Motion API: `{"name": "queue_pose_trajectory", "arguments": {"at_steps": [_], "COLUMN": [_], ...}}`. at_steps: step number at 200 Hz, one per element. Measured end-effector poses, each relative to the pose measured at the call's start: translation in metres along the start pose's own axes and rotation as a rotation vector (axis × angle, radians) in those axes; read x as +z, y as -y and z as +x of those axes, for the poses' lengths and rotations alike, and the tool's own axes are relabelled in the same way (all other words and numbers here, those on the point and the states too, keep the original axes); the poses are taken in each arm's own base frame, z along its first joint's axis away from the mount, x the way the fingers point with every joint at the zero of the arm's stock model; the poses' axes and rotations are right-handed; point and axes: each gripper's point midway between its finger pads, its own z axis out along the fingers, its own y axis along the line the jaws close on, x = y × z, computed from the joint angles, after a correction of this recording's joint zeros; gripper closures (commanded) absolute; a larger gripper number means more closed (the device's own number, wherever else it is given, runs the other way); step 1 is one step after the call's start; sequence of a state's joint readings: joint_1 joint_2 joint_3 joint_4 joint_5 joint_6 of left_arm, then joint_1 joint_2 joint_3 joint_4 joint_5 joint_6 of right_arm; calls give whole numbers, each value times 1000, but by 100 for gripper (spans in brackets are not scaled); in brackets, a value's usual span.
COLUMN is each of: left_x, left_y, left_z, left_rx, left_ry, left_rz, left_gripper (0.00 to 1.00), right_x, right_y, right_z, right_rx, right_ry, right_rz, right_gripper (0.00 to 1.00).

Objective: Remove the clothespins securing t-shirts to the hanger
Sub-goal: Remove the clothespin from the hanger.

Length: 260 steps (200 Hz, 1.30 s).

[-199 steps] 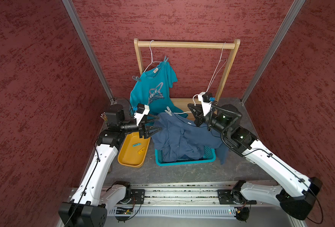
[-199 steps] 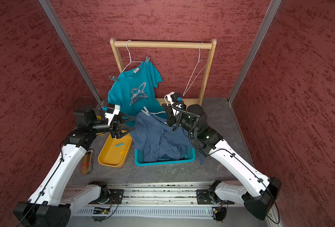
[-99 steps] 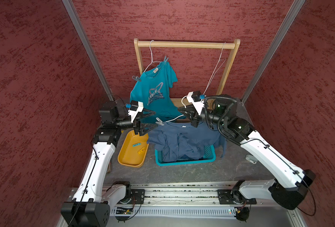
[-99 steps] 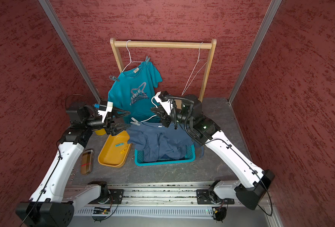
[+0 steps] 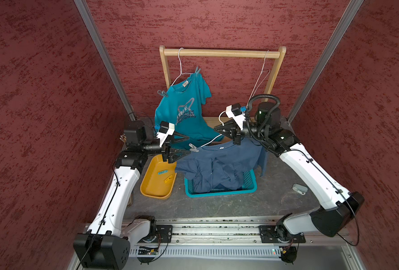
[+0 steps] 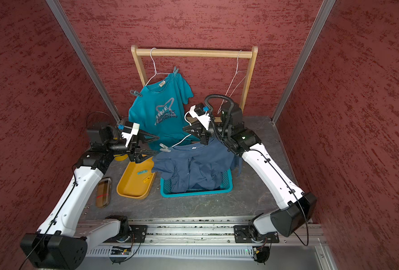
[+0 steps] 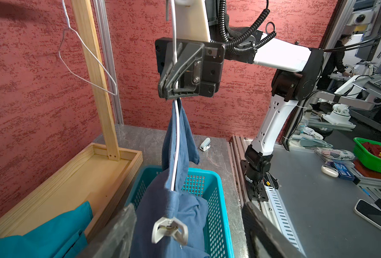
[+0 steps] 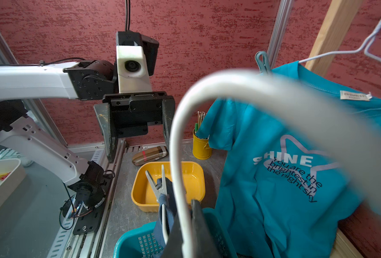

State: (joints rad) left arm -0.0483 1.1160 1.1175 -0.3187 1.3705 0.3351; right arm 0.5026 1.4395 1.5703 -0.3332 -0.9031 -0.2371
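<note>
The right claw (image 7: 167, 92) is clenched on the white hanger (image 7: 178, 134) just below its hook and holds it in the air, so that the slate blue t-shirt (image 5: 226, 161) hangs from it and sinks partly into the teal basket (image 5: 219, 192). The left claw (image 5: 189, 145) is released, its jaws wide apart, just beside the pale clothespin (image 5: 194, 147) that pins the shirt's shoulder to the hanger end, but not yet around it. I think the main risk is here: the hanger is gripped at one point only, so a push from the left claw may turn or swing it, and the pin will slip away from the jaws. If the jaws close on the cloth together with the pin, or on its clamping end and not on the two handles, the pin will not open, and a pull may drag the shirt or twist the hanger out of the right claw. A badly pinched pin can also spring off and fall on the worktop (image 5: 275, 205), where one grey pin (image 5: 299, 189) lies, and not in the yellow tray (image 5: 150, 187)
</note>
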Motion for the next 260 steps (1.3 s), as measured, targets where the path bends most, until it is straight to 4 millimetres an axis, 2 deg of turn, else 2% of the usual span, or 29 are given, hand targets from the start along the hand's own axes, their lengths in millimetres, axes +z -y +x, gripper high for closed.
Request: {"name": "queue_pose_trajectory", "arguments": {"at_steps": [44, 83, 114, 133, 164, 199, 260], "left_x": [8, 18, 19, 19, 17, 17, 16], "left_y": [-12, -8, -8, -8, -3, -3, 1], "left_z": [14, 33, 41, 41, 39, 37, 35], "left_rx": [-46, -70, -74, -69, -56, -48, -39], "left_ry": [-22, -40, -43, -43, -39, -37, -33], "left_rz": [-12, 12, 15, 12, 12, 11, 5], "left_gripper": [26, 27, 39, 49, 59, 77, 92], "right_x": [0, -1, 0, -1, -2, -3, -1], "right_y": [-5, -7, -5, -4, -4, -4, -3], "right_z": [-3, 1, 3, 2, 0, 1, 11], "right_rx": [-14, -3, 7, 8, 9, 10, 33], "right_ry": [17, 40, 51, 57, 59, 57, 44], "right_rz": [-32, -27, -19, -14, -5, 5, 7], "right_gripper": [100, 100, 100, 100, 100, 100, 100]}}
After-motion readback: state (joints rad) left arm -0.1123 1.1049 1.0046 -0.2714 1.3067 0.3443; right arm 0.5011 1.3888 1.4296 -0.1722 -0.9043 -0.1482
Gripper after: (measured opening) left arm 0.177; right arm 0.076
